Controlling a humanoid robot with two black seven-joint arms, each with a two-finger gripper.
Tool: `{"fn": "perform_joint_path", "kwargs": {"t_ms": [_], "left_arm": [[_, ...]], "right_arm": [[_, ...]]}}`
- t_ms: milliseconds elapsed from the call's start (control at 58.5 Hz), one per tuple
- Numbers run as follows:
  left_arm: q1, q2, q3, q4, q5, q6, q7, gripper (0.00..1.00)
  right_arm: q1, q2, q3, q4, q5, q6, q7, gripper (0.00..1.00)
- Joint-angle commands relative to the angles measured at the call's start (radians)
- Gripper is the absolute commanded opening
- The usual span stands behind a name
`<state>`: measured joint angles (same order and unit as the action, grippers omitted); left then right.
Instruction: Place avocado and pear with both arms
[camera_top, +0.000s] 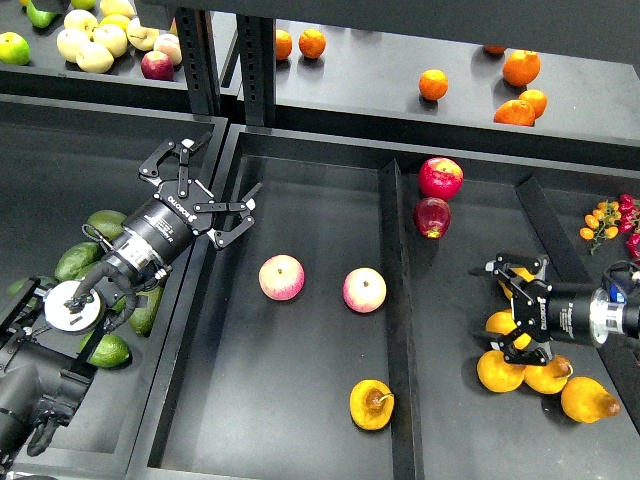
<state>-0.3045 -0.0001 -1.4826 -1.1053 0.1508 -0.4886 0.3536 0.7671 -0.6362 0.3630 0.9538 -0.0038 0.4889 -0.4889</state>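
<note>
A golden pear (371, 404) with a brown stem patch lies at the front of the middle bin. Several green avocados (105, 222) lie in the left bin beside and under my left arm. My left gripper (232, 163) is open and empty, hovering over the divider between the left and middle bins, with its fingers pointing up and to the right. My right gripper (492, 308) is open, low over a pile of yellow pears (500, 371) in the right bin. One yellow fruit shows between its fingers, but I cannot tell whether they touch it.
Two pink-yellow apples (281, 277) (364, 290) lie mid-bin. Two red apples (440, 178) sit at the back of the right bin. Oranges (521, 67) and pale apples (95, 40) are on the back shelf. Raised dividers (392, 300) separate the bins.
</note>
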Motion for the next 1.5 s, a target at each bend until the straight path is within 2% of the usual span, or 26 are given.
{"fn": "perform_joint_path", "kwargs": {"t_ms": [0, 154, 479, 804, 1180, 1385, 1488], "left_arm": [[0.002, 0.0, 0.001, -0.002, 0.001, 0.0, -0.001, 0.99], [0.002, 0.0, 0.011, -0.001, 0.0, 0.0, -0.001, 0.99], [0.002, 0.0, 0.016, -0.005, 0.0, 0.0, -0.001, 0.99], [0.002, 0.0, 0.021, 0.001, 0.0, 0.0, -0.001, 0.99], [0.004, 0.0, 0.034, 0.004, 0.001, 0.0, 0.001, 0.99], [0.005, 0.0, 0.036, 0.002, 0.001, 0.0, 0.001, 0.99], [0.007, 0.0, 0.036, 0.002, 0.001, 0.0, 0.001, 0.99]], "right_arm": [[0.015, 0.013, -0.065, -0.012, -0.018, 0.0, 0.0, 0.99], [0.015, 0.099, -0.107, -0.012, -0.059, 0.0, 0.0, 0.99], [0.003, 0.199, -0.219, -0.046, -0.136, 0.0, 0.0, 0.99], [-0.02, 0.312, -0.219, -0.124, -0.166, 0.0, 0.0, 0.99], [-0.06, 0.392, -0.203, -0.197, -0.209, 0.0, 0.0, 0.99], [-0.066, 0.425, -0.197, -0.234, -0.214, 0.0, 0.0, 0.91], [-0.072, 0.448, -0.165, -0.265, -0.216, 0.0, 0.0, 0.79]]}}
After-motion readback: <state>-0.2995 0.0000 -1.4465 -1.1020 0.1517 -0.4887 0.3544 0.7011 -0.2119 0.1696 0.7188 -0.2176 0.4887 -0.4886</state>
